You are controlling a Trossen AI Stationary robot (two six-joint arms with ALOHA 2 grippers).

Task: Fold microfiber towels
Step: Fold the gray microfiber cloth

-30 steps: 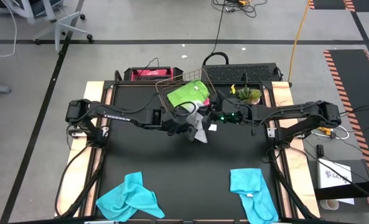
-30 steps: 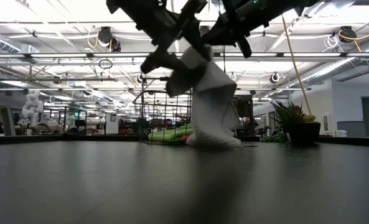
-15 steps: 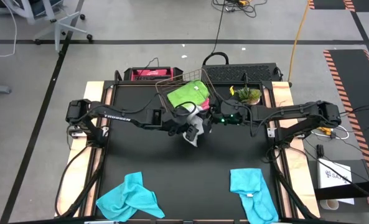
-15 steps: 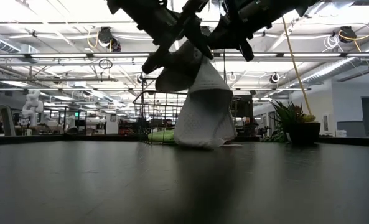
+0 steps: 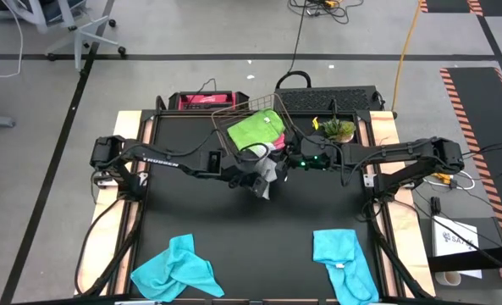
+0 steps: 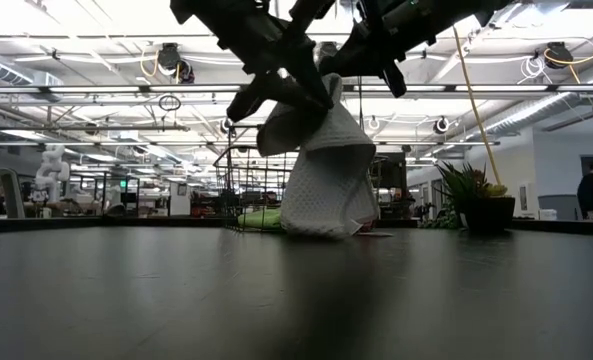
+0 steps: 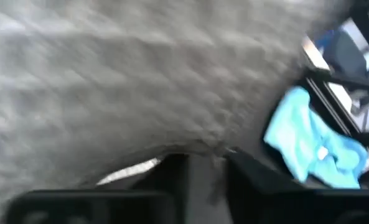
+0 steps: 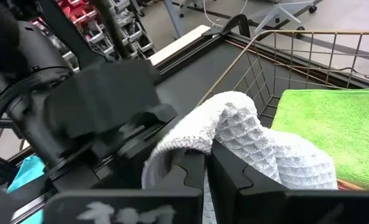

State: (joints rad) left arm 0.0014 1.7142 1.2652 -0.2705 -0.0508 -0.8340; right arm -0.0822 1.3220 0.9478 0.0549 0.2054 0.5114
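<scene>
The black table (image 5: 259, 229) sits on a grey concrete floor crossed by dark tape lines; an office chair base (image 5: 85, 38) stands off its far left corner. The left gripper (image 5: 252, 176) hangs over the middle of the table, its fingers (image 7: 172, 177) drawn close together on an edge of the light grey towel (image 6: 326, 180), which fills most of the left wrist view. Nearer the front edge than this gripper and to its left lies 1 crumpled turquoise towel (image 5: 179, 267). Just behind both grippers stands a copper wire basket (image 5: 234, 119) with the lime green towel (image 5: 257, 127) in it. The right gripper (image 5: 278, 161) meets the left one over the table's centre, its fingers (image 8: 234, 171) pressed together on the top of the same grey towel, which hangs down between the 2 grippers with its lower end touching the table in the low view. Right of the basket, beyond the right gripper, is a small potted plant (image 5: 337, 129). A 2nd turquoise towel (image 5: 342, 258) lies toward the front, to the right of the grippers. The low view shows a large hall with ceiling lights and beams, and a person (image 6: 592, 192) standing far off at the right.
</scene>
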